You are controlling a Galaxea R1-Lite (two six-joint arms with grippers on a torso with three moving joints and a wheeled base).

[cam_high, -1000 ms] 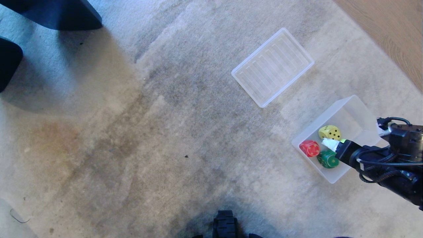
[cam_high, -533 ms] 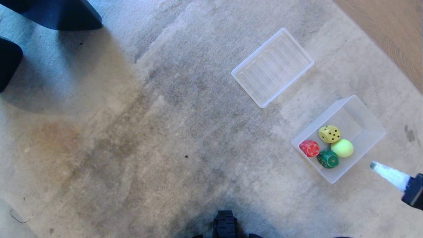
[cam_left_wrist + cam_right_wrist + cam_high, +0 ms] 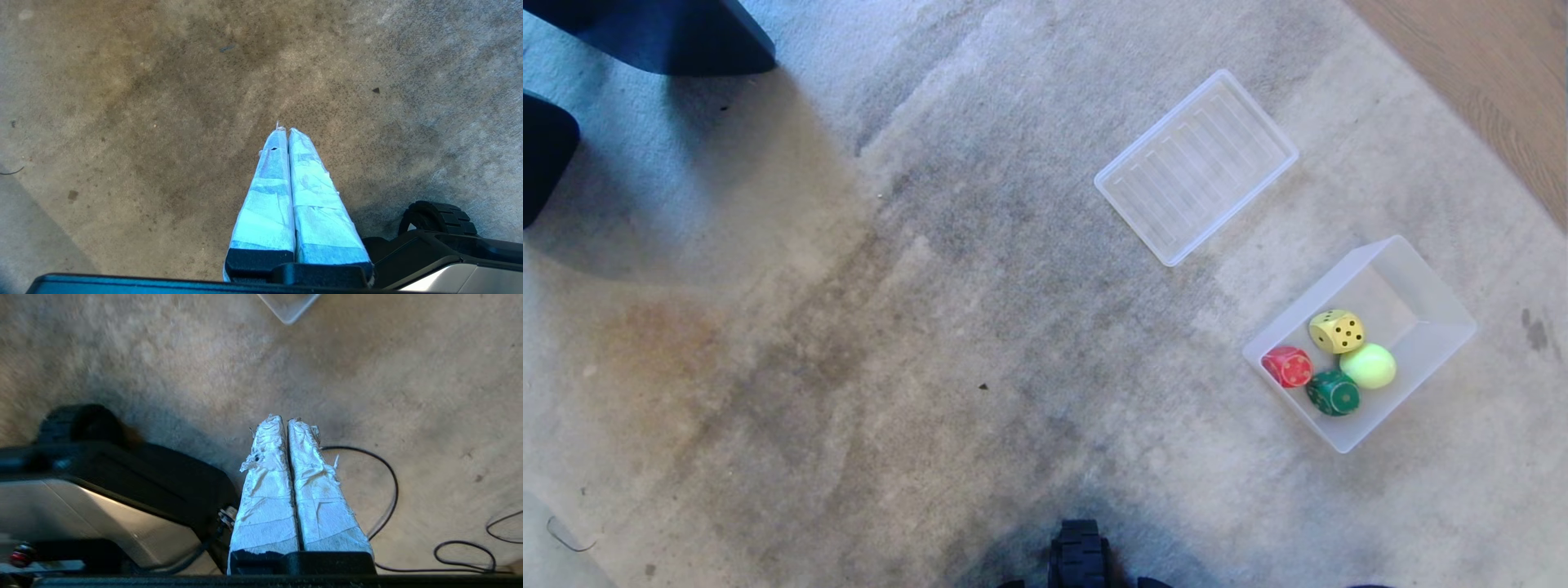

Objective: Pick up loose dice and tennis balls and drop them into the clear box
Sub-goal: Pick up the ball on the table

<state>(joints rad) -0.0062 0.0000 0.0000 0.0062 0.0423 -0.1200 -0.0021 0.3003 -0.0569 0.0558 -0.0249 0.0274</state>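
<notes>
Both arms lie outside the head view. A dark furniture piece (image 3: 662, 33) is cut by the upper left edge. In the right wrist view, the robot base (image 3: 102, 490) is smeared and a clear container's corner (image 3: 288, 304) is cropped.

Red die (image 3: 1288, 366), green die (image 3: 1333, 392), yellow die (image 3: 1337, 331), seemingly black-dotted

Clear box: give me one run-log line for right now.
clear box: red, green, yellow dice, one tennis ball inside | right hand: shut, empty | left hand: shut, empty | ribbed tray: on carpet
</notes>
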